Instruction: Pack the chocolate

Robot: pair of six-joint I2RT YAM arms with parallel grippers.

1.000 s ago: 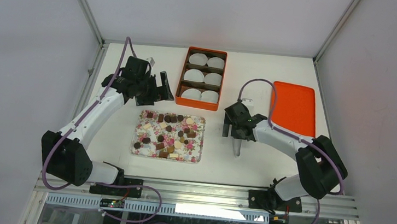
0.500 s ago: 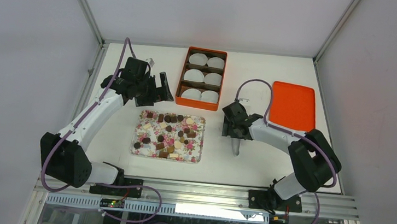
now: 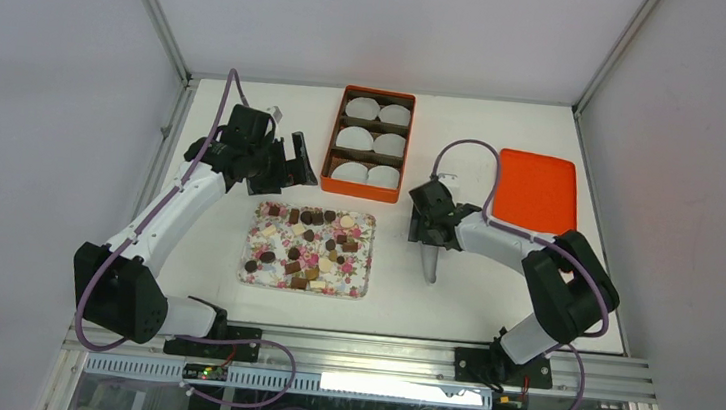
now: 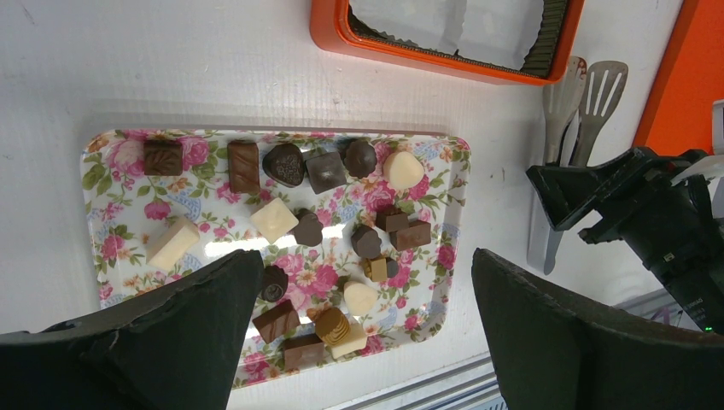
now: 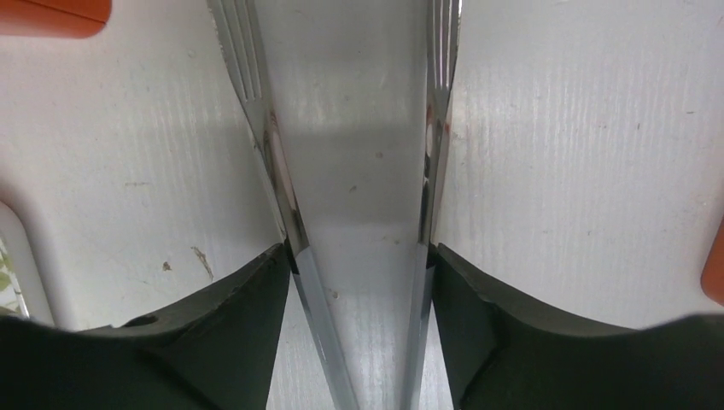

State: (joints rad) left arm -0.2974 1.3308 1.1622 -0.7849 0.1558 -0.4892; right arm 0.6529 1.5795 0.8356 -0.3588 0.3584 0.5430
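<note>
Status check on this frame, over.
Left gripper open near floral tray. Right gripper closing on tongs. Chocolates all on tray, orange box unfilled. Nothing blocking.

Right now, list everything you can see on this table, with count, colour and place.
chocolate: about twenty, dark brown, light brown and cream, on the floral tray
floral tray: one, pink-flowered, table centre
orange box: one, beyond the tray
paper cups: six, white, paired inside the box
orange lid: one, far right
tongs: one, silver, right of the tray
table: one, white
left gripper: open, above the tray
right gripper: closing on the tongs
</note>
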